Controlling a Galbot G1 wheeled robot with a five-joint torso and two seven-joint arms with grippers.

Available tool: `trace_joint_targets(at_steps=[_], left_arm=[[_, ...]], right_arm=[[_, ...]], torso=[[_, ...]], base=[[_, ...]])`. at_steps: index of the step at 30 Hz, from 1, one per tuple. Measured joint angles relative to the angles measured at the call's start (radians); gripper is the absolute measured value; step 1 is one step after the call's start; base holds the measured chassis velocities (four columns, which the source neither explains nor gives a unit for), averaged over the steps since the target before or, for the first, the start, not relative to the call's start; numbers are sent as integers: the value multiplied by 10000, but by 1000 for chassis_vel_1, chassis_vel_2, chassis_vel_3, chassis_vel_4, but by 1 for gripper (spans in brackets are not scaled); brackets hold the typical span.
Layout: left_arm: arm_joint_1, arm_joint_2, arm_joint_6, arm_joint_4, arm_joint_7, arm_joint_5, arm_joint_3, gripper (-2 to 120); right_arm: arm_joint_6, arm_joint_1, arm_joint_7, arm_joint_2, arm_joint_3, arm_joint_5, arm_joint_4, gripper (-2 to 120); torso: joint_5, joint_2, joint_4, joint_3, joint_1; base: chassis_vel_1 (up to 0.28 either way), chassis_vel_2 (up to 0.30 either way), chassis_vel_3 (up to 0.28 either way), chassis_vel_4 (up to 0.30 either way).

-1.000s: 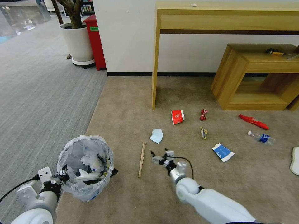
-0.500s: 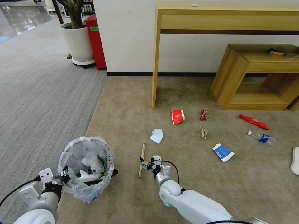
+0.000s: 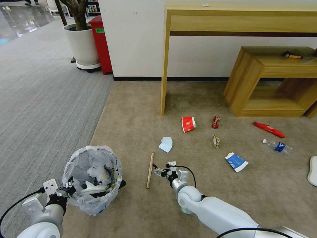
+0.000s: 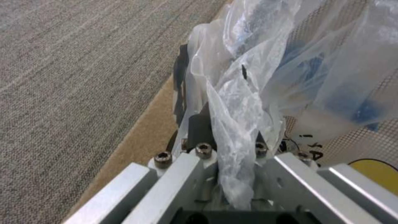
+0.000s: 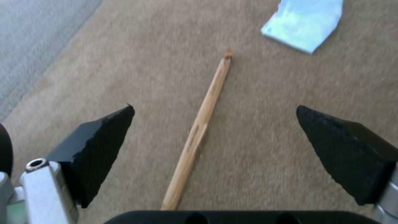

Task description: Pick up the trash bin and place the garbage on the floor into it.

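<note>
My left gripper is shut on the rim of the trash bin, a small light-coloured mesh bin lined with a crinkly clear bag, held at the lower left with litter inside. My right gripper hangs open just right of the wooden stick on the beige floor. Seen from the right wrist, the stick lies between the two black fingertips. A pale-blue mask lies beyond it. A red cup, red wrappers, a blue-white carton and a clear bottle are scattered to the right.
A tall wooden table leg and a low wooden shelf stand against the wall ahead. A white plant pot and red box sit at the back left on grey carpet. A white slipper lies at the right edge.
My right gripper was already near the stick and moved only slightly left and down. The bin in my left gripper barely shifted.
</note>
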Motion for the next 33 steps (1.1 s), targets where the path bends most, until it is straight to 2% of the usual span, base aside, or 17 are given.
trace_joint_targets(at_steps=[15,20,33], left_arm=[[-17,-145,-44,57,5,47,43,0],[-66,-167,-48,118,7,62,83,0],[-42,-183,-49,-153,7,32,99,0]], right_arm=[[-443,164,-477,537,-355,-70,-1175,100],[-352,234,-715,975,-419,-204,-1856,100],[-508,433,-561,1707,-509,-509,-2640,100]], torso=[[-2,0,-1,0,0],[-2,0,-1,0,0],[-2,0,-1,0,0]], base=[[0,0,0,0],[0,0,0,0],[0,0,0,0]])
